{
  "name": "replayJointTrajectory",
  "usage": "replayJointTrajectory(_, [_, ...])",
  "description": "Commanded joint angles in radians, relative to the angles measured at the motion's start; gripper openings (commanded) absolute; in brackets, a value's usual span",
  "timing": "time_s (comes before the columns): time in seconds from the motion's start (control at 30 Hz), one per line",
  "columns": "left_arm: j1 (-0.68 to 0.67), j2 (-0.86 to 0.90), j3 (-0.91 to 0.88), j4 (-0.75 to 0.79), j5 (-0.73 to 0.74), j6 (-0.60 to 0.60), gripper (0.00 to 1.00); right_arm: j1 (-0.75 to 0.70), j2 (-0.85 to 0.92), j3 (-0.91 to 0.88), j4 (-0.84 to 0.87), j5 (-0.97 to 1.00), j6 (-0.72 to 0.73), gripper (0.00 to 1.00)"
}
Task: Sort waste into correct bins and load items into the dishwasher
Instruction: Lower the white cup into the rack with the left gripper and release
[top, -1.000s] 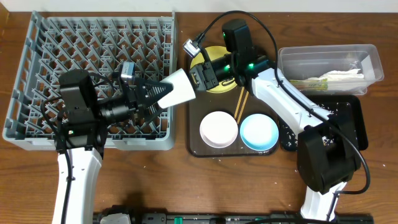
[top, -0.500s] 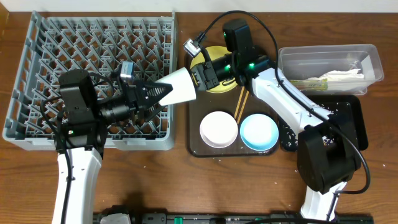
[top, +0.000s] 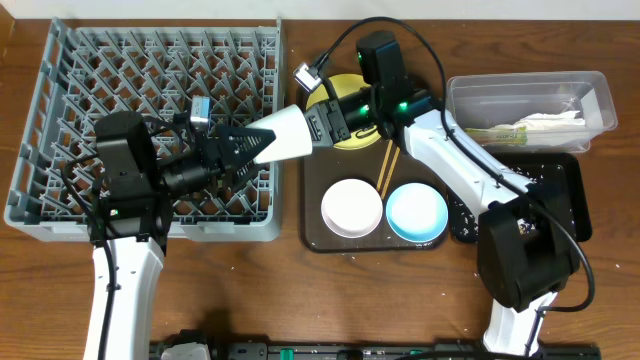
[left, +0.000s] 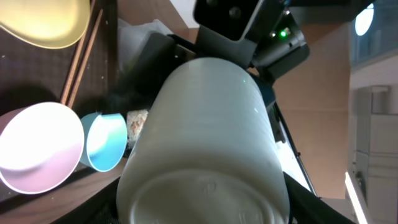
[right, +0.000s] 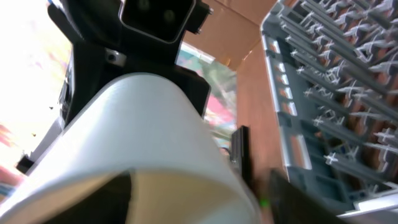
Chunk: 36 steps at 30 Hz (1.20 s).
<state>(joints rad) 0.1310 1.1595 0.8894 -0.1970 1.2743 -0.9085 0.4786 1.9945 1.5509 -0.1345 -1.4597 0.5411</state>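
Seen from overhead, the round white bowl (top: 352, 207) and the round light blue bowl (top: 417, 213) sit side by side on the near half of the flat dark brown tray (top: 316, 180), the blue one at the white one's 3 o'clock. The two thin wooden chopsticks (top: 385, 170) lie at 12 o'clock from the gap between the bowls, their far ends hidden under the right arm (top: 450, 150). That arm also covers most of the round yellow plate (top: 345, 84), of which only edge slivers show.

The small white cup (top: 285, 137) hangs on its side above the desk (top: 250, 290), over the gap between the tray and the large grey pegged dish rack (top: 150, 228). Its narrow base points to 8 o'clock and is clamped in the left pincer (top: 243, 148). Its mouth points to 2 o'clock, at the right pincer (top: 322, 122). The cup masks that pincer's fingers overhead, but in its wrist view they are opening.

Farther back, at the plate's 3 o'clock, the clear rectangular plastic tub (top: 470, 95) holds the green-and-orange wrapper (top: 500, 132) and the crumpled white napkin (top: 550, 120).
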Motion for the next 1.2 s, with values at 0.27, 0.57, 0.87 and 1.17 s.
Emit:
replayJointTrajectory(0.27, [0.006,-0.004,0.016,0.005,-0.188,0.047,0.36,-0.187,0.004,0.003,-0.061,0.135,-0.076,0.99])
replayJointTrajectory(0.57, [0.006,-0.003,0.076,-0.084,-0.407,0.110,0.36,-0.255,-0.047,0.008,-0.430,0.424,-0.302,0.99])
replayJointTrajectory(0.87, [-0.024,-0.003,0.413,-0.632,-0.850,0.353,0.36,-0.215,-0.243,0.087,-0.756,0.994,-0.401,0.99])
replayJointTrajectory(1.17, [-0.093,0.028,0.513,-0.925,-1.107,0.401,0.36,-0.190,-0.336,0.091,-0.835,1.148,-0.401,0.99])
